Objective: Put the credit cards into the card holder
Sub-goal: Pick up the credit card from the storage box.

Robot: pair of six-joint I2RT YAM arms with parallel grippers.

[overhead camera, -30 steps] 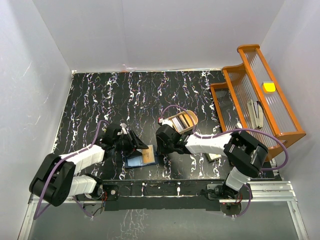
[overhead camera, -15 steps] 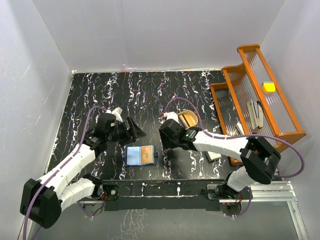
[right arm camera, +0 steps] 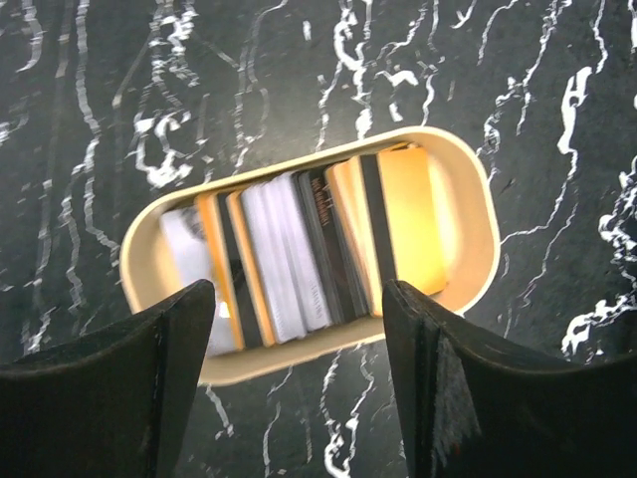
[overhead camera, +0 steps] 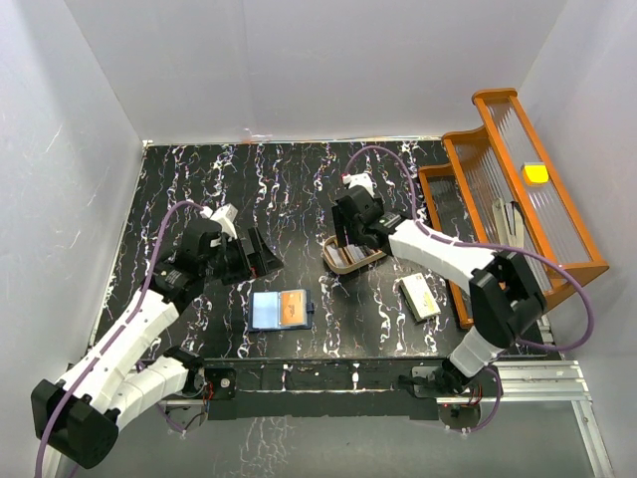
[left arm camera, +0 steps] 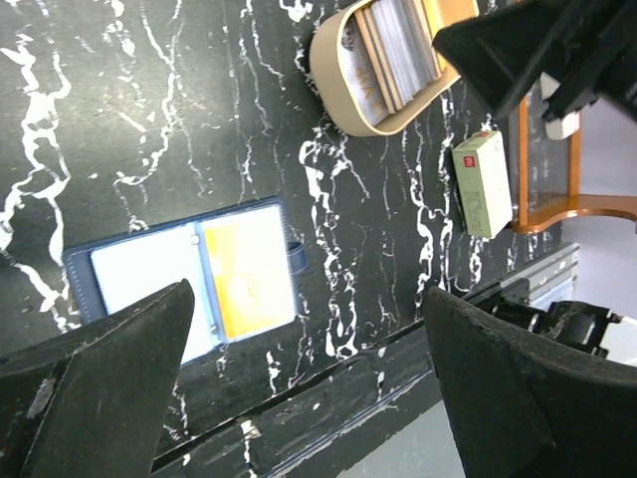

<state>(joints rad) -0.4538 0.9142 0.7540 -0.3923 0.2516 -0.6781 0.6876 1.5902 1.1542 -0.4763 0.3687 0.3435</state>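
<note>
The navy card holder [overhead camera: 281, 310] lies open and flat near the table's front, and an orange credit card [overhead camera: 294, 307] sits in its right half. From the left wrist, the holder [left arm camera: 119, 284] shows a pale left page and the orange card [left arm camera: 249, 274]. My left gripper [overhead camera: 261, 255] hangs open and empty up and to the left of it, its jaws [left arm camera: 309, 329] wide apart. More credit cards [right arm camera: 299, 254], orange and pale grey, stand on edge in a tan tray [right arm camera: 468, 199]. My right gripper [right arm camera: 299, 299] hovers open above that tray [overhead camera: 350, 261], holding nothing.
A cream-yellow block [overhead camera: 419, 297] lies right of the tray. An orange tiered rack [overhead camera: 508, 189] stands along the right edge with a yellow object [overhead camera: 536, 172] on its top shelf. White walls enclose the black marbled table [overhead camera: 199, 189].
Both grippers have opened and drawn away from the card holder, leaving the orange card in it. The left rose back and left. The right swung up to the tray.
</note>
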